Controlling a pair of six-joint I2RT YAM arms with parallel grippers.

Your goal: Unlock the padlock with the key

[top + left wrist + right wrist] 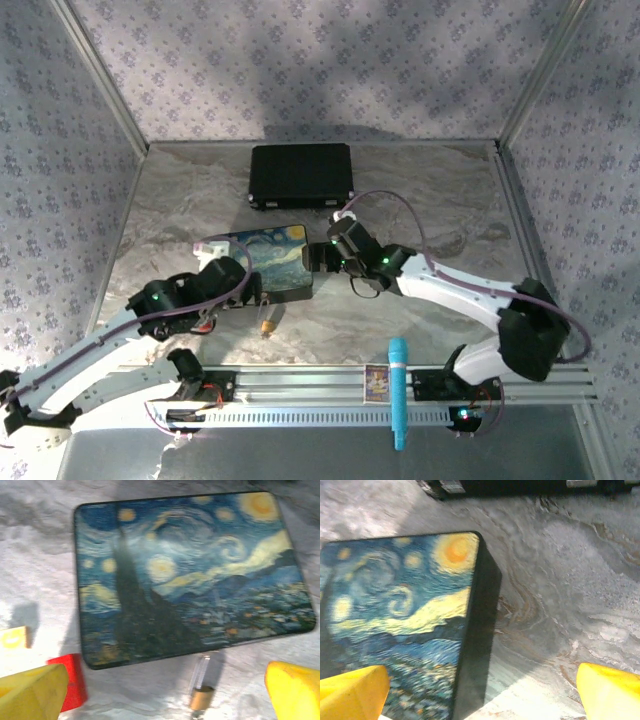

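Note:
The padlock (pixel 202 696) lies on the marble table just in front of the painted box (pixel 190 570), its brass body toward me and its silver shackle pointing at the box. In the top view the padlock (pixel 267 322) rests loose below the box's near edge. A small dark stub at the body's near end is cut off by the frame edge, and I cannot tell if it is the key. My left gripper (pixel 162 700) hangs open above the padlock, touching nothing. My right gripper (pixel 480 700) is open over the box's right edge (pixel 475 630), holding nothing.
A red block (pixel 75 680) and a small yellow cube (pixel 12 637) sit left of the box. A black case (pixel 302 175) lies at the back. A teal marker (pixel 398 392) rests across the front rail. Patterned walls close in the table on three sides.

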